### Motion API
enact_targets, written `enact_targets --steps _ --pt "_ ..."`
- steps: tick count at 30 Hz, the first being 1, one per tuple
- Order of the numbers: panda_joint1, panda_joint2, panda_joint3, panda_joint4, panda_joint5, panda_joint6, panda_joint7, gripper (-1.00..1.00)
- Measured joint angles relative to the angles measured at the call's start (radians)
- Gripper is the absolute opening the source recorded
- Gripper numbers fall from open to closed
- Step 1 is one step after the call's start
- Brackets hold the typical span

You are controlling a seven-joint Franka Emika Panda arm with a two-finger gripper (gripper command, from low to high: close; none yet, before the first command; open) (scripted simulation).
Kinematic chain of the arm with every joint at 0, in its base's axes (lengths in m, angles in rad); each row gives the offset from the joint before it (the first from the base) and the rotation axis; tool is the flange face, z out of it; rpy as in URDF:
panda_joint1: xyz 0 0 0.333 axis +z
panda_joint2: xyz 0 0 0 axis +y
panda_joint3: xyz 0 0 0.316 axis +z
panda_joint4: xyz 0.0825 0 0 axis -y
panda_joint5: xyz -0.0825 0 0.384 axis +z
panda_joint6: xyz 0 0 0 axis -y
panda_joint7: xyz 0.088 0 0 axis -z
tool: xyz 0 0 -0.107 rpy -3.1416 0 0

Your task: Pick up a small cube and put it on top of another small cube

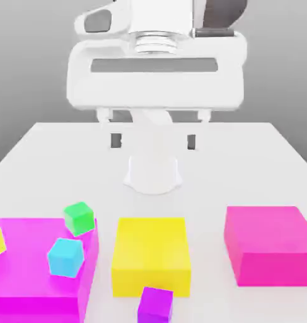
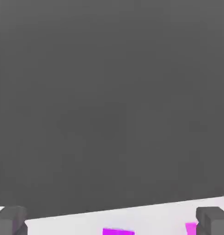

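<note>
White surface (image 1: 48, 148) stretches under a grey backdrop. Big magenta blocks (image 1: 272, 246) flank a yellow block (image 1: 150, 252). Small purple cube (image 1: 156, 305) sits just before the yellow one, plain-faced. Green cube (image 1: 79, 217) and cyan cube (image 1: 65, 257) ride the left-hand magenta block. Pincer (image 1: 154, 140) hangs high, fingers (image 2: 10, 219) spread wide.

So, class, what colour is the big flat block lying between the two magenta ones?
Yellow, clearest in the exterior view.
</note>
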Motion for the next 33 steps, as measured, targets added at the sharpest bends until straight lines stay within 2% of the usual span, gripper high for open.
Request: enact_targets --steps 10,15,16,23,28,33 --pt "0.004 0.362 -0.001 -0.047 -0.004 0.135 0.073 0.00" --pt "0.013 0.543 -0.011 -0.030 -0.010 0.258 0.088 0.00" --pt "0.015 0.577 -0.013 -0.024 -0.012 0.286 0.090 -1.00" --pt "0.014 0.585 -0.013 -0.023 -0.014 0.293 0.092 -1.00" --pt "0.004 0.430 -0.007 -0.050 -0.001 0.165 0.085 -1.00" --pt "-0.080 0.250 -0.089 -0.056 0.010 -0.009 0.141 -1.00"
